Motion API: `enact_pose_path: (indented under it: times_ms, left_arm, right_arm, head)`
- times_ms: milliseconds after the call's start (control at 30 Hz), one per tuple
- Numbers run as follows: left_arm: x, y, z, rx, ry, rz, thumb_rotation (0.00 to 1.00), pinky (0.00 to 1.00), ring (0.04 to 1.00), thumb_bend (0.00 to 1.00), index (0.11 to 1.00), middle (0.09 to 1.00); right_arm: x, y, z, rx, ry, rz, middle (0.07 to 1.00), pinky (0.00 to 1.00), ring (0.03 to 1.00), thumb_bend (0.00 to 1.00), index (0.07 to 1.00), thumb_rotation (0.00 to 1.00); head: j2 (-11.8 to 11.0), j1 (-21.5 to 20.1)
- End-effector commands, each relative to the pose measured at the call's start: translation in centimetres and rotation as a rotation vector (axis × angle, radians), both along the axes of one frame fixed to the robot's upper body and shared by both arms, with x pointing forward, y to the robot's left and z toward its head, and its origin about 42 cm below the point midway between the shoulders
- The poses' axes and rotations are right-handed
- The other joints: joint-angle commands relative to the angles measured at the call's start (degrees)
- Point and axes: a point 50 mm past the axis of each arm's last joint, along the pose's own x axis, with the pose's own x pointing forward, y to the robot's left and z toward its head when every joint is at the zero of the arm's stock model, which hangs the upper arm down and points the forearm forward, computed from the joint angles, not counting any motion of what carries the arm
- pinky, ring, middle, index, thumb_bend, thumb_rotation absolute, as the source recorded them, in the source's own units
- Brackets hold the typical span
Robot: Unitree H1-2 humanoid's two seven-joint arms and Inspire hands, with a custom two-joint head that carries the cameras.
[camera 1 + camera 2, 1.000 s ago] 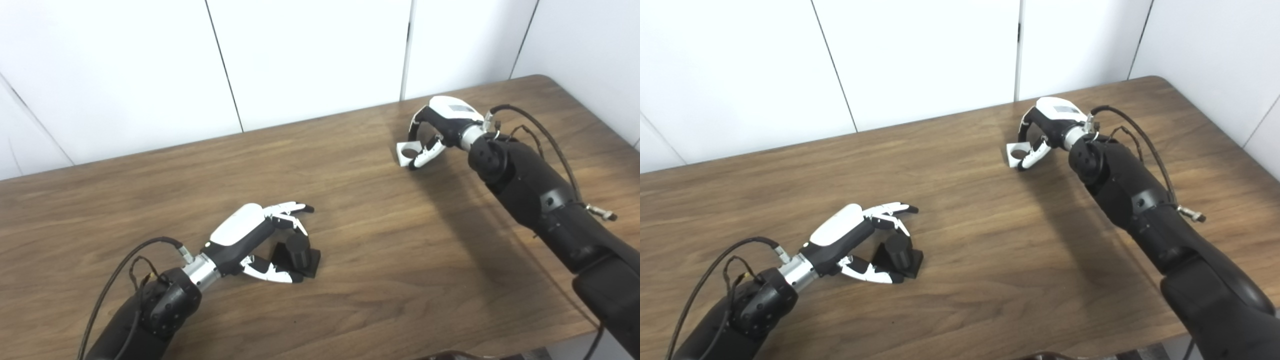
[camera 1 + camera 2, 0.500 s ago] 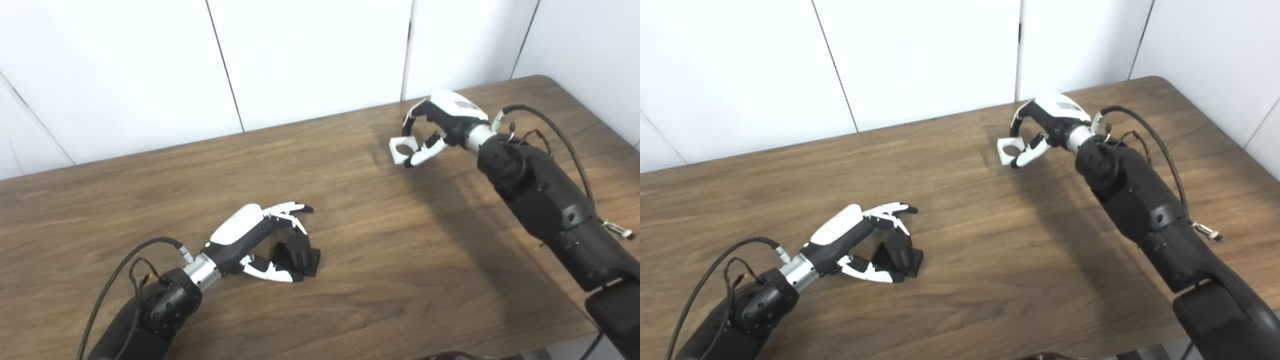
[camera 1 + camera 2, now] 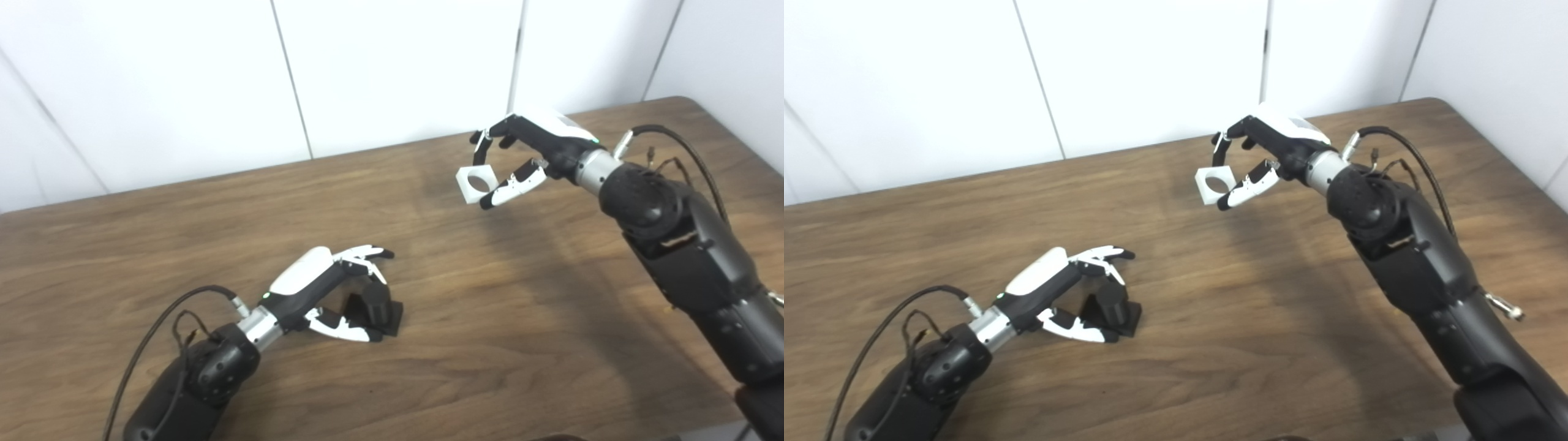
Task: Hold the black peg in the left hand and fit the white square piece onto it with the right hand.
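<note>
The right hand (image 3: pixel 527 156) pinches the white square piece (image 3: pixel 476 184) above the far side of the bench (image 3: pixel 520 318), its round hole facing this way. The black peg (image 3: pixel 375 303) stands upright on its base well down-left of it, cupped between the left hand (image 3: pixel 324 291) fingers and thumb, nearer the robot.

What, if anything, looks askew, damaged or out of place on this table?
Nothing stands out. The black peg stands upright on the table within the left hand. The right hand holds the white square piece in the air, intact, its hole visible.
</note>
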Motion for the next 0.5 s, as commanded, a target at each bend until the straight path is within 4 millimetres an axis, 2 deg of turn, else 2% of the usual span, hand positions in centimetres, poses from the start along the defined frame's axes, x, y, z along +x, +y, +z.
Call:
enact_pose_path:
  times_ms: [0,133,267,467]
  left_arm:
    - [-1.7,1.8,-4.9,0.225,0.157,0.035,0.07,0.84,0.925,0.52,0.491,0.895]
    - [-1.7,1.4,-5.0,0.226,0.165,0.036,0.07,0.84,0.928,0.52,0.491,0.902]
    - [-1.7,1.3,-5.2,0.220,0.186,0.045,0.07,0.85,0.929,0.52,0.491,0.908]
    - [-1.9,1.0,-5.5,0.200,0.205,0.061,0.07,0.85,0.925,0.52,0.491,0.904]
  right_arm:
    - [-0.4,1.0,2.6,0.009,-0.065,0.045,0.801,0.79,0.884,0.52,0.480,0.14]
    - [-1.5,2.3,3.4,0.002,-0.066,0.083,0.794,0.79,0.885,0.52,0.479,0.14]
    - [-2.6,3.5,4.1,-0.006,-0.043,0.083,0.792,0.89,0.909,0.52,0.479,0.14]
    - [-3.9,5.3,5.0,0.002,-0.023,0.154,0.782,0.82,0.897,0.52,0.479,0.14]
  head:
    - [0.28,1.60]
    - [0.67,2.86]
    - [0.86,3.47]
    - [1.18,4.77]
